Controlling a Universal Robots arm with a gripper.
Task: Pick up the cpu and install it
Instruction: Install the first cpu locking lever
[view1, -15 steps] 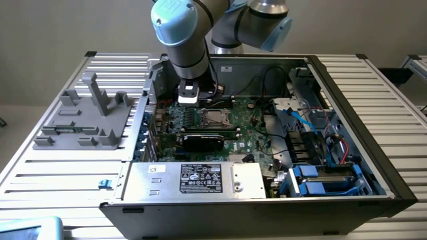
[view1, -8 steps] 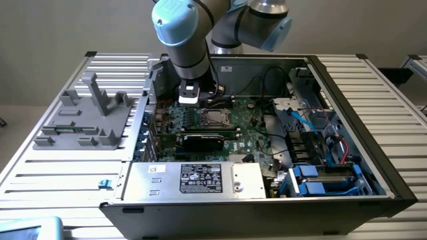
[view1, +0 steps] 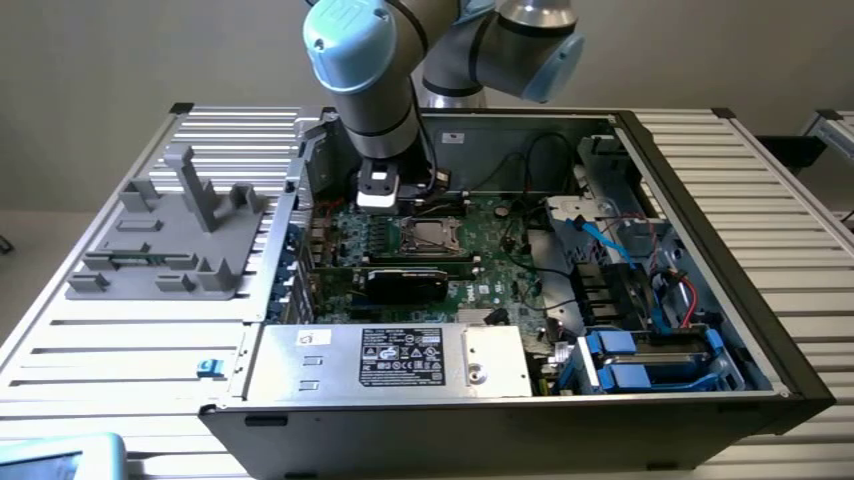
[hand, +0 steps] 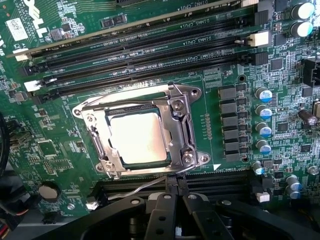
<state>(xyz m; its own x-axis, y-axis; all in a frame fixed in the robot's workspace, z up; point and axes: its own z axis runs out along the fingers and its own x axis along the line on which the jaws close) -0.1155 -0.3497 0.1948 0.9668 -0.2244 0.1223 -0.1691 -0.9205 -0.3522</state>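
The cpu (hand: 137, 137), a flat silver-grey square, lies inside the motherboard socket, with the socket's metal frame (hand: 182, 125) around it. In the exterior view the cpu (view1: 435, 236) shows as a small pale square in the middle of the green board. My gripper (hand: 176, 186) hovers just beside the socket's edge, its two black fingers (hand: 162, 210) pressed together with nothing between them. In the exterior view the gripper (view1: 380, 198) hangs over the board slightly toward that view's left of the socket.
Long memory slots (hand: 150, 50) run beside the socket. A black card (view1: 407, 280) stands in the board nearer the camera. The power supply (view1: 387, 360) fills the case's front, blue drive bays (view1: 641, 360) and cables sit at the exterior view's right. A grey fixture (view1: 174, 235) rests outside the case.
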